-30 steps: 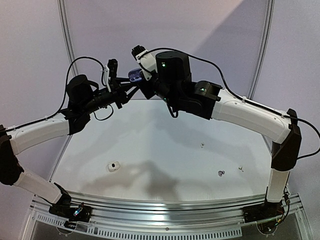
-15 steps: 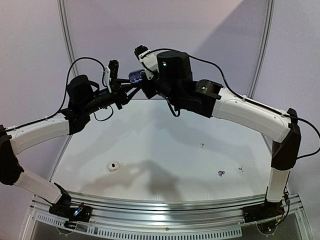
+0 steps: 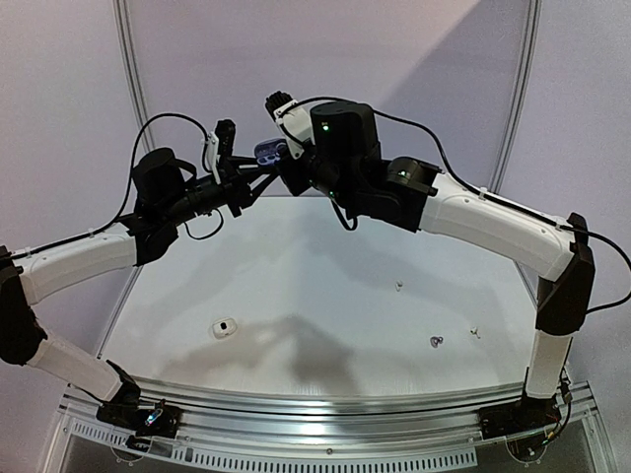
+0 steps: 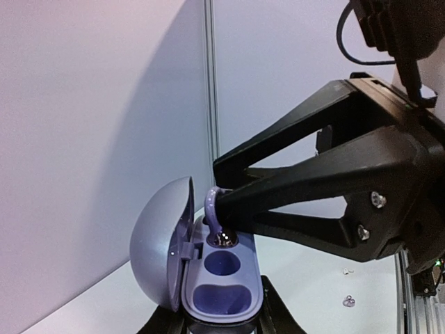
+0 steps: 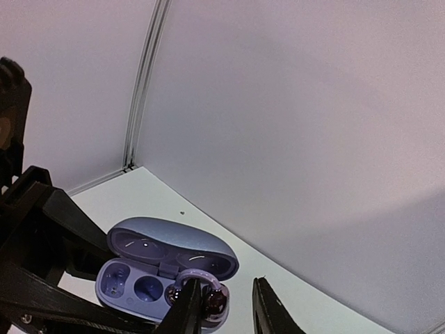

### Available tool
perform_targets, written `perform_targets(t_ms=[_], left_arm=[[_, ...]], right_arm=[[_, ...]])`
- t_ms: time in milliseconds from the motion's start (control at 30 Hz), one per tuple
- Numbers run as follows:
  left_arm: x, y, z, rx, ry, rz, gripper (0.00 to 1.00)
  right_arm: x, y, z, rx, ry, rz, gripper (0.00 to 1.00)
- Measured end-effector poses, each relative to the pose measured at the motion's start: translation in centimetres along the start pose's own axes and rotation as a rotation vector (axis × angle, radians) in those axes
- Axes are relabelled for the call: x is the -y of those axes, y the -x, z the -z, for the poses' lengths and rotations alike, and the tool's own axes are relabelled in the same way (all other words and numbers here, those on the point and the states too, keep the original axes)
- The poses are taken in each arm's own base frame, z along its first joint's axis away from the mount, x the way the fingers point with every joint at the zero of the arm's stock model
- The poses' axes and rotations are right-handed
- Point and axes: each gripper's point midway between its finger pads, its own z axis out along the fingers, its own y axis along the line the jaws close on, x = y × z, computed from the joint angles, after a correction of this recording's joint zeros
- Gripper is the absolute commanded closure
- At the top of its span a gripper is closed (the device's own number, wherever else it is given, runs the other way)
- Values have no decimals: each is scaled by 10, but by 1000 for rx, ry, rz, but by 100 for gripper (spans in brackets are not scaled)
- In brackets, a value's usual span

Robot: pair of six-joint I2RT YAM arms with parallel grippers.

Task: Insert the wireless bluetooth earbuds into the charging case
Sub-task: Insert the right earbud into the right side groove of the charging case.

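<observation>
Easing apart now, the right claw [image 5: 224, 289] lets go of the purple earbud [image 5: 208, 298]. It sits in an end pocket of the open charging case [image 5: 139, 285], which the left claw [image 4: 221, 321] keeps clamped high over the far desk [image 3: 325, 266]. Looks delivered.

My left fingers [image 4: 278, 316] and the base of the charging case [image 4: 222, 296] run off my wrist view; the speck [image 3: 435, 342] toward the right edge of the table [image 3: 325, 266] is too small to name.
</observation>
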Motion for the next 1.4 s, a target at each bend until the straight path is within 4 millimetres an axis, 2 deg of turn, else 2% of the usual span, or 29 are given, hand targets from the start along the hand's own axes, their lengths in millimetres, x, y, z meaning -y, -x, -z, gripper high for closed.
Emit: perform_targets(t_ms=[333,567,967,1100,1300,1400], left_arm=[[0,-2,0,-5,1,2,100],[-1,-2,0,-5,5,-2,100],[1,7,0,30,-5,-67,100],[8,7,0,31,-48,-114,100],[22,8,2,36,-125,-137,100],[28,7,3,35,-163,-136,100]], right_arm=[[1,-2,1,-4,0,10,71],[4,-2,6,-7,4,9,63],[6,5,18,-2,51,-15,59],[6,12,31,8,155,-79,65],[28,37,54,58,246,-217,81],[28,43,59,69,277,-256,89]])
